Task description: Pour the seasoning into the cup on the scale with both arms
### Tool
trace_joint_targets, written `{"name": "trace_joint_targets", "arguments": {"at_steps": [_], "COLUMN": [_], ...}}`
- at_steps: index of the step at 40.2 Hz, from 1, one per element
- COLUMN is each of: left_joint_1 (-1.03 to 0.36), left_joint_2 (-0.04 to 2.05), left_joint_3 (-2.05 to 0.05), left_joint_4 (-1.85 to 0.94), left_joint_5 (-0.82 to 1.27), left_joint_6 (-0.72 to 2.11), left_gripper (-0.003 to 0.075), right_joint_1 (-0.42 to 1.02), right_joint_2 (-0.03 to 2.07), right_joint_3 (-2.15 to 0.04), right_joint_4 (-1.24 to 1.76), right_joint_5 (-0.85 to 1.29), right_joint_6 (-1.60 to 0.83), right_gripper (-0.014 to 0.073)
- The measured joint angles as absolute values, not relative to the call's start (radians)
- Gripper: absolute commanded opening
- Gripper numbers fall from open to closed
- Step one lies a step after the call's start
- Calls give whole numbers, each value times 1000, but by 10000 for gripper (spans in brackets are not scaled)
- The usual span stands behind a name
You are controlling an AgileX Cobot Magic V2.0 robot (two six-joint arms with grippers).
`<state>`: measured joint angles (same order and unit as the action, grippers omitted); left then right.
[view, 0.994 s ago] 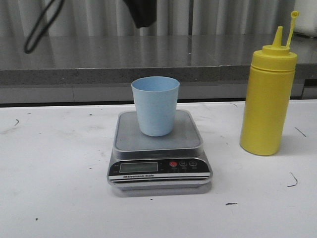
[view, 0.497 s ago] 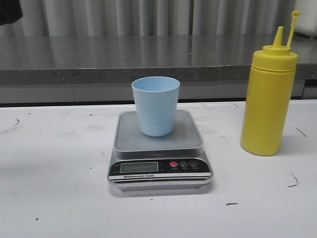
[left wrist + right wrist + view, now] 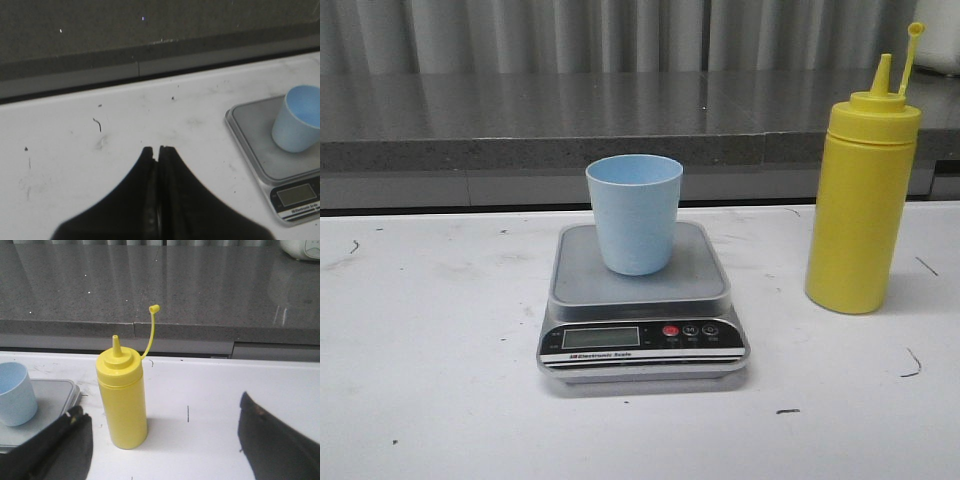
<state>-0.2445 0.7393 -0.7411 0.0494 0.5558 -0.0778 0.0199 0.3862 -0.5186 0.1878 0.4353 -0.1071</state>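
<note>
The pale blue cup (image 3: 634, 212) stands upright on the grey platform of the silver scale (image 3: 640, 315) at the table's middle. The yellow seasoning bottle (image 3: 861, 195) stands upright to its right, cap off and hanging on its tether. Neither gripper shows in the front view. In the left wrist view my left gripper (image 3: 156, 149) is shut and empty over bare table, well left of the scale (image 3: 260, 160) and cup (image 3: 296, 120). In the right wrist view my right gripper (image 3: 160, 412) is wide open; the bottle (image 3: 121, 397) stands beyond the fingers, nearer the left one, with the cup (image 3: 16, 392) further left.
A dark grey stone counter (image 3: 620, 110) runs along the back of the white table (image 3: 430, 380). A white appliance (image 3: 300, 247) sits at the counter's far right in the right wrist view. Small dark marks dot the table.
The black left arm and its cable, seen at the top of the front view a second ago, moved left and out of that view. The cup, scale and bottle have not moved.
</note>
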Motion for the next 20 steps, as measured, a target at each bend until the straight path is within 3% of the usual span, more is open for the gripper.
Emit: {"name": "trace_joint_targets", "arguments": {"at_steps": [20], "left_joint_1": [-243], "left_joint_2": [139], "left_joint_3": [-380], "left_joint_4": [31], "left_joint_5": [344], "left_joint_6": [-78], "left_gripper": [-20], "right_joint_1": [20], "right_joint_2": [386], "right_joint_3": [-519], "right_joint_4": [188], "right_joint_5": [435], "right_joint_6": [-107], "right_gripper": [601]}}
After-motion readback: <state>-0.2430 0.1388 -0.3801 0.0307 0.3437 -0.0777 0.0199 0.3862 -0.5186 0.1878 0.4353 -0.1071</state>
